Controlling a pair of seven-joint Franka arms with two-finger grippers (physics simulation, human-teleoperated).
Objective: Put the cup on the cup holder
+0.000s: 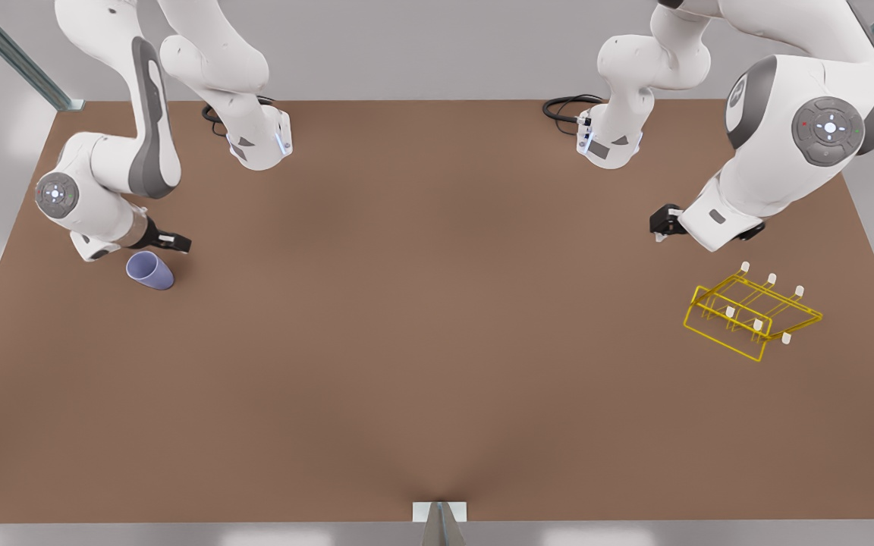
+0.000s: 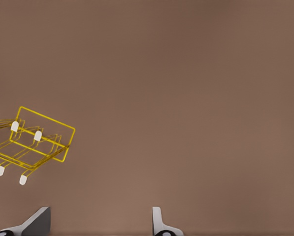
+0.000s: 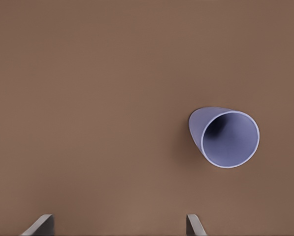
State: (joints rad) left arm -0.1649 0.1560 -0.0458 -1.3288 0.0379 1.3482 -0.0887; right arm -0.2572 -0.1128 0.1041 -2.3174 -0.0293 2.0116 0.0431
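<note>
Cup (image 1: 150, 271), a small smooth lavender-blue tapered one, stands on the brown tabletop (image 1: 422, 318) toward the front view's left, its open mouth facing up and leaning slightly in that view. Just beside it, on the far side, hovers the right gripper (image 1: 171, 243), close to the cup but not touching; in the right wrist view its 2 fingertips (image 3: 41, 223) are spread apart with bare table between them, and the cup (image 3: 225, 137) lies ahead and off to one side of that gap. Well apart from the cup, toward the front view's right, sits the yellow thin-wire cup holder (image 1: 752, 312), a frame rack with short upright pegs tipped in white, 6 of them countable in the front view. The left gripper (image 1: 661, 226) hangs above the table near the rack, on its far side; in the left wrist view its fingers (image 2: 159, 221) are likewise apart, gripping nothing, with the cup holder (image 2: 31, 142) ahead and off to one side.
</note>
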